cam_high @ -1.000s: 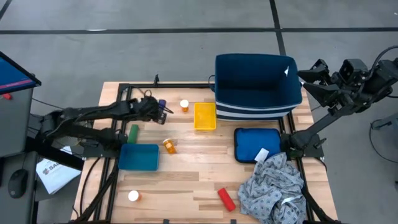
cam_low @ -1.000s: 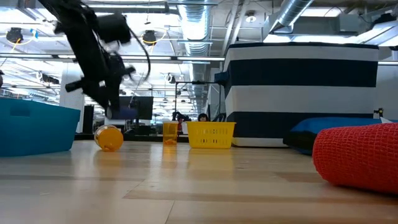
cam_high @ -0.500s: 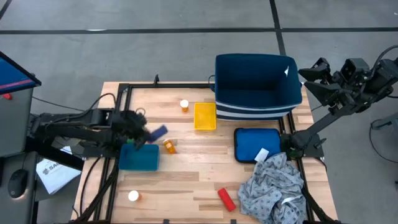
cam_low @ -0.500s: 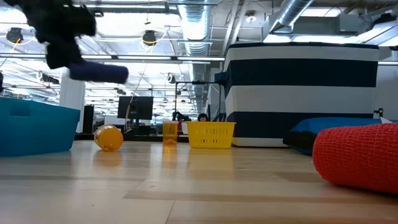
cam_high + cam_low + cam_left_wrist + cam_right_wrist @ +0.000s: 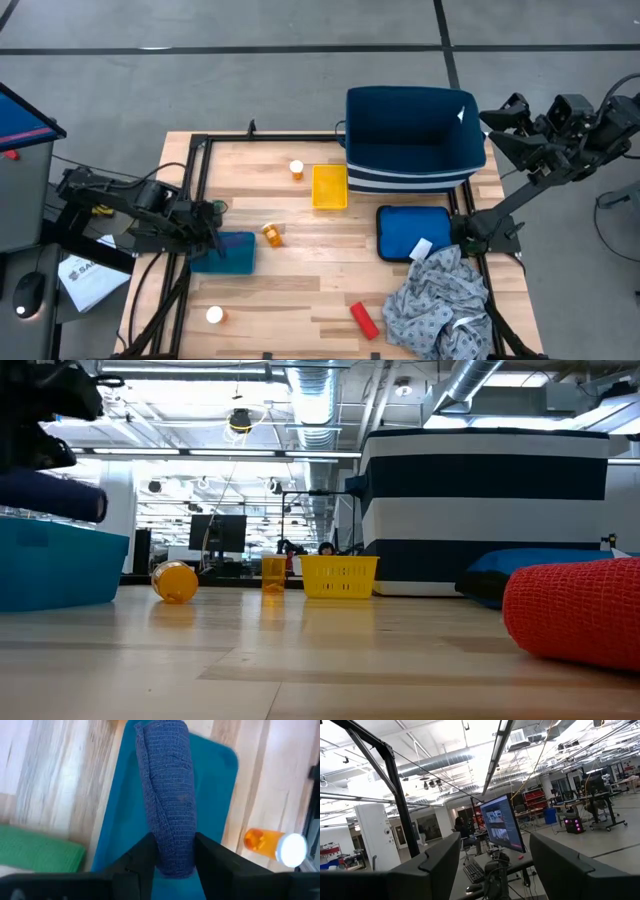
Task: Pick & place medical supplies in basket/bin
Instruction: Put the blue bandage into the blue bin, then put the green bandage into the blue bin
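Left gripper (image 5: 172,865) has its fingers clamped on the blue roll (image 5: 167,790), a cylinder of woven bandage-type fabric, and it's hanging right over the teal tray (image 5: 224,253) at the left side of the table (image 5: 300,290). In the low view the roll (image 5: 50,497) sits just above the tray's rim (image 5: 60,565), not touching as far as I can see. From the left wrist view the roll lies lengthwise over the tray (image 5: 215,810), with a green roll (image 5: 40,855) on the wood next to the tray and an orange pill bottle (image 5: 275,845) lying on its side on the other side.

Other stuff on the table: that same bottle (image 5: 272,235) lies between the tray and the yellow basket (image 5: 329,187), another bottle (image 5: 296,170) stands upright just beside the basket, and a third (image 5: 214,316) is near the front left edge. The red roll (image 5: 364,320) lies near the front, close to the grey cloth (image 5: 440,300) bunched up in the front right corner. A blue pouch (image 5: 412,232) lies flat in front of the big navy bin (image 5: 415,135), with the cloth overlapping its front edge.

Right gripper (image 5: 500,122) is parked up off the table's right rear corner beside the bin, fingers spread apart and holding nothing.
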Robot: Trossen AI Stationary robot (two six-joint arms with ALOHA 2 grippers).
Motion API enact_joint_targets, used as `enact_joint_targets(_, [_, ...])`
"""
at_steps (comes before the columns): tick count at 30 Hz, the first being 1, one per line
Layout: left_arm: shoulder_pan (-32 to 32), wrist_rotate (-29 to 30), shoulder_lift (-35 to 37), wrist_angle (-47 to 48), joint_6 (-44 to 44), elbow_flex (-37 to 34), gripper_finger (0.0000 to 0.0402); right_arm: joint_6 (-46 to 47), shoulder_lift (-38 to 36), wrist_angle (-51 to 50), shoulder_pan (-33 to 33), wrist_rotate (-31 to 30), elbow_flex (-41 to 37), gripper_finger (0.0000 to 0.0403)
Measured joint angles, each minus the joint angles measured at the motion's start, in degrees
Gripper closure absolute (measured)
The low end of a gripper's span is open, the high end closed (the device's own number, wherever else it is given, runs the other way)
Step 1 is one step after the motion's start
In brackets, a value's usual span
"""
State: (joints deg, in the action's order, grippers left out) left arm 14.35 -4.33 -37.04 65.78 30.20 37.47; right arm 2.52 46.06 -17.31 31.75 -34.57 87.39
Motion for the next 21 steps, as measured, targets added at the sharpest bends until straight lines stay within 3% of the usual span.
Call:
enact_joint_targets(7, [0.29,0.06,-2.22,1.41,3.19,0.0,0.0275,0.0,0.4,-0.15,0.0,0.0,0.0,0.0168])
enact_joint_targets(16, [0.29,0.32,-4.29,0.56,4.84,0.0,0.0187,0.0,0.42,-0.15,0.0,0.02,0.0,0.0168])
enact_joint_targets(21, [0.27,0.54,-3.43,-3.13,5.41,0.0,0.0167,0.0,0.42,-0.05,0.0,0.02,0.0,0.0168])
